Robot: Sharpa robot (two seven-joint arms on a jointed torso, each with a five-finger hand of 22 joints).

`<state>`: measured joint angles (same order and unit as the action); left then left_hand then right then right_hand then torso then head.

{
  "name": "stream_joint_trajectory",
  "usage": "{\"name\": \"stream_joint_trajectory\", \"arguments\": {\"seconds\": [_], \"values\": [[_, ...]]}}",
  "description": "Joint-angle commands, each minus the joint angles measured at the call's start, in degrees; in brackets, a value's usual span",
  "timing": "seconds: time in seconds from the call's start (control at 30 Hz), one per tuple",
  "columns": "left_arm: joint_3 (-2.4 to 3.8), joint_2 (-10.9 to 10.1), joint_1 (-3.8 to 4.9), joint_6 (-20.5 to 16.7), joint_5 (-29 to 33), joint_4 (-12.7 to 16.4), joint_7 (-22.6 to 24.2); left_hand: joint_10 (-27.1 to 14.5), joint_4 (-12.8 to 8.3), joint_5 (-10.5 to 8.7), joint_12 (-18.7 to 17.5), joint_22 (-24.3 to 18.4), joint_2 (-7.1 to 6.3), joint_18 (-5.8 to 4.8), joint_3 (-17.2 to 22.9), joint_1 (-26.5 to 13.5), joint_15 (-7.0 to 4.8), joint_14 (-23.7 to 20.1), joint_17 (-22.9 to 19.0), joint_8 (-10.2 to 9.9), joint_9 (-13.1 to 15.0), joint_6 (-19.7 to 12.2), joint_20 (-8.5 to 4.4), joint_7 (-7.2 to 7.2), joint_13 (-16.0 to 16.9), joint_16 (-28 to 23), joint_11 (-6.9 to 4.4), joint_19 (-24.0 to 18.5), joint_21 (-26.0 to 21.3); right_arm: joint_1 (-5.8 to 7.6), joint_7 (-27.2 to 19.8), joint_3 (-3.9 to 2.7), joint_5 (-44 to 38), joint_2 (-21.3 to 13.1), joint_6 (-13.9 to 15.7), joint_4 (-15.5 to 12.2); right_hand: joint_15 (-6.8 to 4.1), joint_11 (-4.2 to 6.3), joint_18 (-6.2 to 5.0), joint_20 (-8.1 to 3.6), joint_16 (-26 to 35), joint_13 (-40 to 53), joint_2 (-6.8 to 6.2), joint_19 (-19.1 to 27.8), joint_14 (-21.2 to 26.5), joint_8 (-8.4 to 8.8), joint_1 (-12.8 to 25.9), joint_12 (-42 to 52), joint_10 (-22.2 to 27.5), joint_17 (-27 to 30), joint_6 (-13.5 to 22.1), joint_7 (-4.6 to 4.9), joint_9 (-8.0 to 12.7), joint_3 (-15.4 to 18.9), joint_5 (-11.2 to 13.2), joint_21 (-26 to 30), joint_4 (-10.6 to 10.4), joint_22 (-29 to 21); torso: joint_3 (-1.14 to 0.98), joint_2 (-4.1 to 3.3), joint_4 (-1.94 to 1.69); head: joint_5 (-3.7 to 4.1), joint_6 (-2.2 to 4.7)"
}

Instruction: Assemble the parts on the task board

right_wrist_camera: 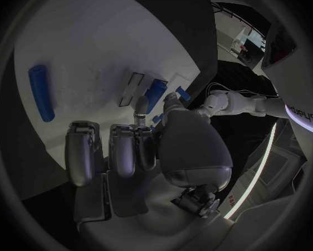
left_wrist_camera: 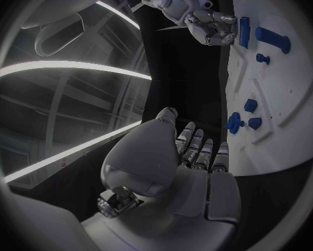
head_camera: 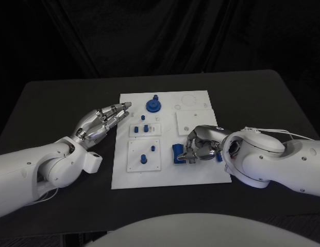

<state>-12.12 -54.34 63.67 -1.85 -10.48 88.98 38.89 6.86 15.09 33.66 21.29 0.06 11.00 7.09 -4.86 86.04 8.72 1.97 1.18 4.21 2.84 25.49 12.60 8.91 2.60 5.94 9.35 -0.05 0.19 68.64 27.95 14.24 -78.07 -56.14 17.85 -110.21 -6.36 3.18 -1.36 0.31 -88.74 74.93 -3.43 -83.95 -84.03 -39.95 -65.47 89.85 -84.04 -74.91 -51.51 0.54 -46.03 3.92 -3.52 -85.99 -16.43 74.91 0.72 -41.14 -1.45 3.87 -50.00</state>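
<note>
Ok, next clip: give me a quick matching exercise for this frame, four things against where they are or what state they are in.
Things:
1. left hand
2. right hand
3. round blue part with a post
4. task board

Places or states:
A. white plate in the middle of the black table
B. fingers extended, holding nothing, at the board's left edge
C. stands at the far end of the board
D. fingers curled, over the near right part of the board beside a long blue part

Pairs: 1-B, 2-D, 3-C, 4-A
</note>
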Motion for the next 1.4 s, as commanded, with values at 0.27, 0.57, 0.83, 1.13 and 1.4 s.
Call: {"name": "stream_joint_trajectory", "arguments": {"seconds": [0.27, 0.57, 0.83, 1.13, 1.4], "values": [[0.03, 0.13, -0.11, 1.25, -0.39, 0.01, 4.56, 0.01, -0.03, 0.29, 0.23, -0.06, 0.07, 0.79, 0.42, 0.67, 0.5, 0.19, 0.13, 0.12, 0.06, 0.13, 0.42, 1.34, 0.05, 0.54, 0.4, 0.05, -0.19, -0.38, 0.44, -0.03, -1.5, 1.05, -1.26, 0.6, -0.5, 0.53, 0.08, -0.67, 0.4, 15.07, 0.16, -3.94, -5.17, -0.77, -4.04, 0.15, -5.96, -10.87, 0.06, -0.4, -1.06, -1.18, -2.53, 0.41, 0.69, 13.38, 0.0, -0.15, -0.19, -0.13, 0.0], [0.03, 0.26, -0.13, 1.61, -0.39, -0.1, 4.29, 0.09, -0.06, 0.29, 0.31, -0.06, 0.08, 0.78, 0.52, 0.68, 0.65, 0.32, 0.17, 0.11, 0.06, 0.09, 0.54, 1.42, 0.06, 0.76, 0.52, 0.05, -0.19, -0.41, 1.04, -0.03, -2.65, 1.43, -1.19, 0.88, -0.62, 0.6, 0.07, -0.77, 0.51, 15.07, 1.13, -3.92, -5.12, -1.03, -8.84, 0.15, -5.96, -10.62, 0.12, -0.6, -1.88, -1.92, -1.27, 0.47, 2.8, 13.37, -0.05, -0.08, -0.37, 0.07, 0.0], [0.03, 0.36, -0.15, 1.8, -0.39, -0.21, 4.11, 0.15, -0.09, 0.3, 0.33, -0.06, 0.11, 0.74, 0.66, 0.68, 0.87, 0.53, 0.23, 0.11, 0.06, 0.08, 0.71, 1.5, 0.05, 1.12, 0.69, 0.05, -0.19, -0.42, 0.66, -0.03, -2.79, 1.51, -0.74, 1.0, -0.57, 0.53, 0.06, -0.75, 0.52, 15.07, 1.65, -3.9, -5.11, -1.1, -8.53, 0.15, -5.96, -10.58, 0.04, -0.49, -2.2, -1.33, 0.19, 0.53, 2.21, 13.35, -0.06, -0.08, -0.34, 0.1, 0.0], [0.03, 0.3, -0.19, 1.88, -0.39, -0.25, 4.01, 0.17, -0.1, 0.29, 0.34, -0.06, 0.11, 0.73, 0.69, 0.68, 0.91, 0.56, 0.24, 0.11, 0.06, 0.09, 0.75, 1.53, 0.05, 1.16, 0.72, 0.05, -0.19, -0.41, -1.21, -0.04, -1.91, 0.97, 0.44, 0.45, -0.48, 0.49, 0.04, -0.67, 0.63, 15.07, 0.51, -3.87, -5.06, -1.04, -5.49, 0.15, -5.96, -10.3, 0.02, -0.36, -2.63, 0.59, 0.4, 0.63, -0.23, 13.32, -0.07, -0.12, -0.28, 0.08, 0.0], [0.03, 0.07, -0.22, 1.82, -0.39, -0.17, 3.98, 0.23, -0.11, 0.31, 0.46, -0.06, 0.13, 0.72, 0.74, 0.68, 0.96, 0.6, 0.25, 0.12, 0.06, 0.12, 0.79, 1.56, 0.07, 1.24, 0.77, 0.05, -0.19, 0.39, -6.19, -0.14, 2.8, -3.52, 5.81, -3.2, -0.61, 0.67, 0.16, -0.77, 0.36, 15.07, 0.27, -4.1, -5.2, 0.03, 4.28, 0.15, -5.96, -10.94, -0.48, -0.57, -2.3, -0.05, 0.23, 0.2, -0.48, 13.49, -0.08, -0.13, -0.31, -0.05, 0.0]]}}
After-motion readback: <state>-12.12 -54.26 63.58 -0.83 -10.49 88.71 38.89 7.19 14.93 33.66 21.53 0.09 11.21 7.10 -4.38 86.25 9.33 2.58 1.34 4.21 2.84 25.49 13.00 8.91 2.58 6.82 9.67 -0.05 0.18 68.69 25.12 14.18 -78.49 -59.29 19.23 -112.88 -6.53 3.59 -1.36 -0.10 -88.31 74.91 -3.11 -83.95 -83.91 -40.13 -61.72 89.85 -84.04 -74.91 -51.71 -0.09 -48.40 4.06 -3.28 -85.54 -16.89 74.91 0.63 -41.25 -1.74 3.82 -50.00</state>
